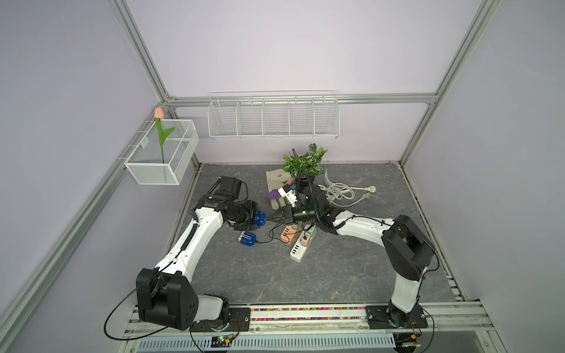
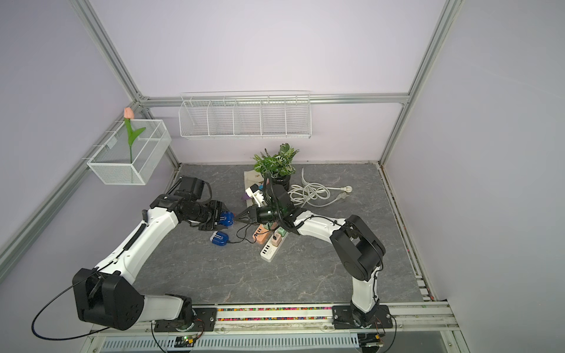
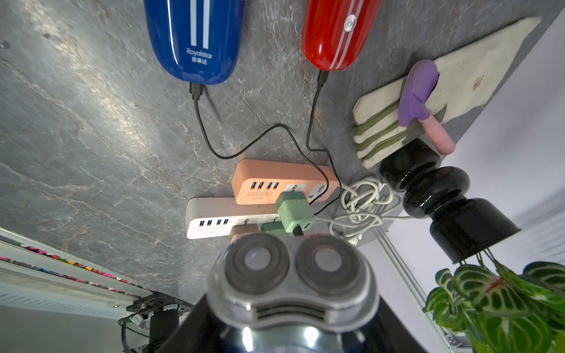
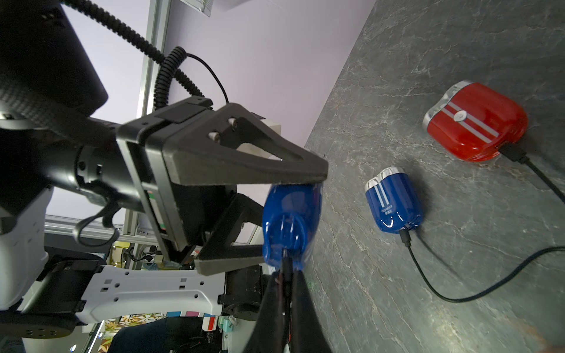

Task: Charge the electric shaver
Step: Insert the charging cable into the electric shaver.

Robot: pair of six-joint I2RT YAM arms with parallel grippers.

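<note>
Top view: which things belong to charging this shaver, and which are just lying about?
In the job: held shaver in left gripper; charging cable pinched by right gripper; orange power strip; white power strip.

Lying about: second blue shaver and red shaver, both already cabled; potted plant; coiled white cord; purple spatula; tulip.

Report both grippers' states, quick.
Left gripper: closed on the blue shaver.
Right gripper: shut on the charging plug at that shaver's base.

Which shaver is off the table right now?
The blue shaver in the left gripper; the second blue shaver and the red shaver lie on the table, cables attached.
</note>
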